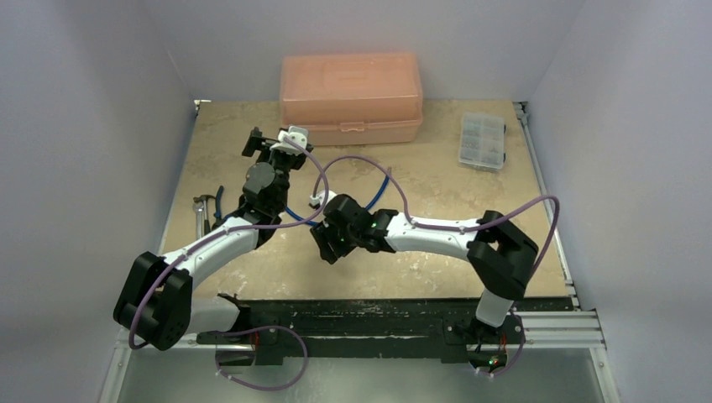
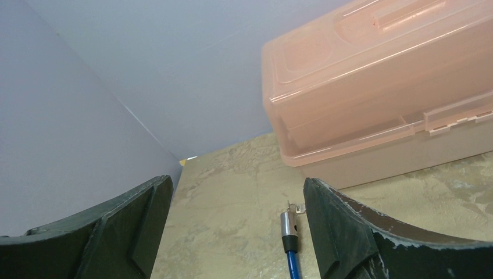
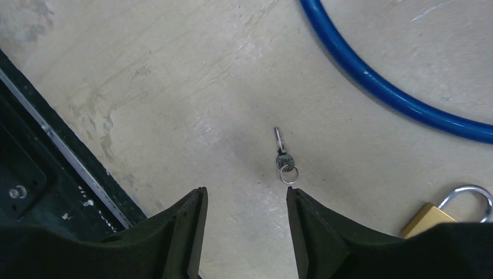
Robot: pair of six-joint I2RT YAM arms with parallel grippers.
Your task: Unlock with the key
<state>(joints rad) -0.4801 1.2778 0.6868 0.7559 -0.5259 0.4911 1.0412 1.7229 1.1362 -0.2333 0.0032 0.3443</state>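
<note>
The key [image 3: 283, 154], tiny and silver with a small ring, lies flat on the tabletop just beyond my right gripper [image 3: 245, 192]. That gripper stands open above the table with nothing between its fingers. The brass padlock [image 3: 428, 220] with its silver shackle lies to the right, partly hidden by the right finger. A blue cable [image 3: 372, 81] curves across the far side. My left gripper [image 2: 237, 180] is open and empty, raised and facing the back wall. The cable's silver metal end [image 2: 289, 224] lies below it, close to its right finger. In the top view both grippers [image 1: 273, 138] [image 1: 326, 248] show; the key does not.
A translucent orange box [image 1: 351, 96] stands at the back of the table. A clear parts organiser [image 1: 483, 140] lies at the back right. Metal tools [image 1: 204, 214] rest at the left edge. The black rail [image 3: 35, 168] of the near edge runs left of my right gripper.
</note>
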